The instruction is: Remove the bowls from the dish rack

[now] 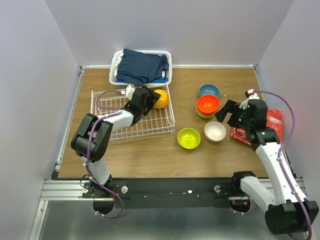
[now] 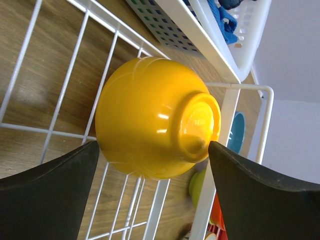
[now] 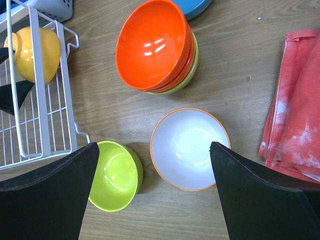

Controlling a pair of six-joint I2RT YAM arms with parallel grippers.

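The left gripper point(image 2: 152, 145) is hanging over the far right corner of the dish rack point(image 1: 160, 122) with its jaws spread wide. The yellow bowl point(image 2: 150, 125) is lying tipped on the wires right between the fingertips, showing its foot to the wrist camera. Whether the pads are touching it, I cannot tell.

Over on the table, the right gripper point(image 3: 152, 145) is hovering with its fingers parted, holding nothing, above the white bowl point(image 3: 190, 149). A lime-green bowl point(image 3: 115, 175) is sitting just beside the white one. The red-orange bowls point(image 3: 152, 45) are nesting on a second green bowl point(image 3: 192, 65), and the blue bowl point(image 1: 209, 90) is sitting just behind them. A red cloth point(image 3: 295, 100) is lying off to the right.
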